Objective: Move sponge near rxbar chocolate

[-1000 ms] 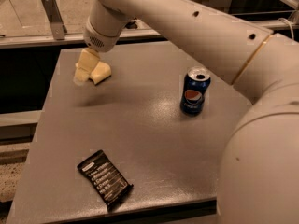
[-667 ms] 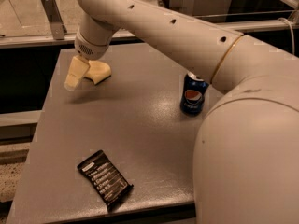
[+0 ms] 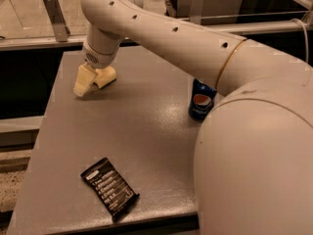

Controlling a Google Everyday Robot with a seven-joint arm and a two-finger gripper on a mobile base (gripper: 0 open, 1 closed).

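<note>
- The bench point(image 3: 146, 131) is carrying the sponge, the can and the rxbar chocolate.
- The sponge point(image 3: 106, 76) is lying in the far left part of the bench.
- The tool point(image 3: 84, 83) is hanging at the sponge's left side, right against it, pointing down toward the bench.
- The can point(image 3: 201, 102) is standing upright to the right, well apart from the sponge.
- The rxbar chocolate point(image 3: 109, 187) is lying flat near the front edge, left of centre, well apart from both.
- The arm point(image 3: 171, 31) is reaching in from the right, across the back of the bench.
</note>
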